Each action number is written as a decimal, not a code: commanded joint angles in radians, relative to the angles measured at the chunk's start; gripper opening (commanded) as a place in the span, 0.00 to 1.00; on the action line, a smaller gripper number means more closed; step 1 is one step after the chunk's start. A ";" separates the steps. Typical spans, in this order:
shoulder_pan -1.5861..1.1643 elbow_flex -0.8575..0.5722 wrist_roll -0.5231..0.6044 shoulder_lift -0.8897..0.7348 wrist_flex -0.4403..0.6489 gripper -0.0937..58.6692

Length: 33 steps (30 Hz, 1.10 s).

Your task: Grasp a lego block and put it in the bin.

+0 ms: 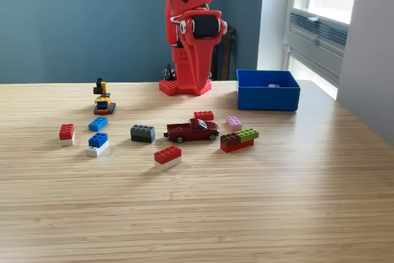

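The bin [268, 98] is a low blue open box on the table at the exterior view's right, with a small purple piece [274, 85] inside. Lego blocks lie scattered in front: a red-on-white block [167, 157], a dark grey one [143, 133], a pink one [233, 122], a small red one [204, 115] and a brown, green and red stack [239, 140]. My red gripper [196, 84] hangs pointing down in front of the arm's base, left of the bin and behind the blocks. Its fingers taper together with nothing between them.
A dark red toy car [192, 130] stands among the blocks. At the exterior view's left sit two blue blocks [97, 124] [97, 143], a red-on-white block [66, 133] and a black and yellow stack [103, 98]. A window and a wall edge close off the right.
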 commanded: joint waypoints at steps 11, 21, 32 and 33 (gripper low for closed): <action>0.025 0.029 -0.008 0.066 -0.057 0.00; 0.060 0.069 -0.014 0.066 -0.100 0.00; 0.241 0.071 0.032 0.066 -0.115 0.00; 0.267 0.074 0.048 0.066 -0.115 0.00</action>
